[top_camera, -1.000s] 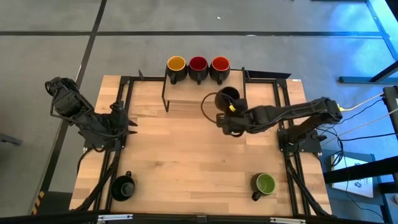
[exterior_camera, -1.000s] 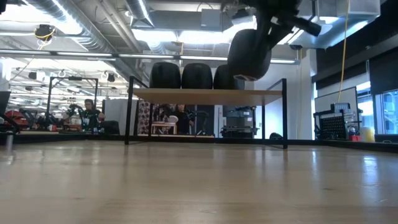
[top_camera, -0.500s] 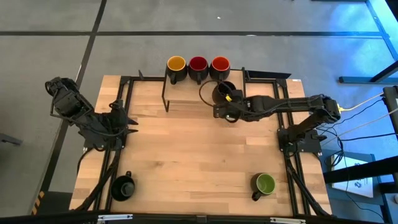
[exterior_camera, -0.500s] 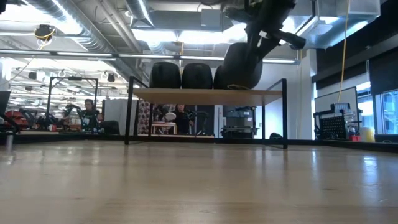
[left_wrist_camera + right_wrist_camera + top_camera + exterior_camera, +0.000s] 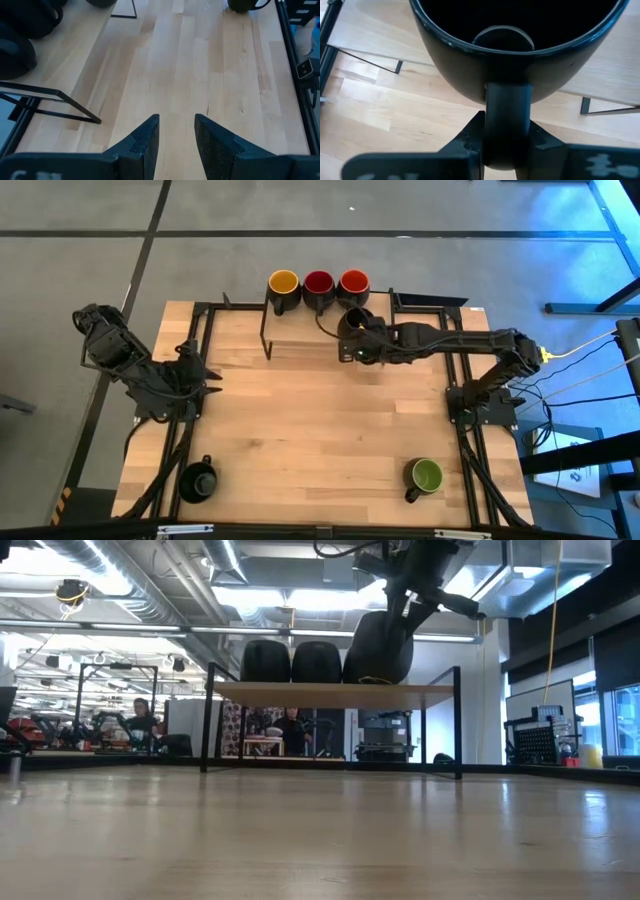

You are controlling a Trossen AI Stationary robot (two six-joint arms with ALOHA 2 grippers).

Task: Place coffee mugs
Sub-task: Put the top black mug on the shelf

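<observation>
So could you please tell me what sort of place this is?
Most likely a robotics lab or workshop: exposed ceiling ducts, other workstations with a seated person behind, and a framed wooden table fitted with two arms.

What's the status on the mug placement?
Right gripper shut on black mug handle, at shelf. Left gripper open, parked. Three mugs shelved. Nothing blocking.

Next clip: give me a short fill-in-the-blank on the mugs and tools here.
1. The right tool grips the black mug by its ____.
2. On the shelf, the mug between the yellow one and the orange-red one is ____ inside.
3. The green mug stands on the ____.

Missing: handle; red; table
</observation>
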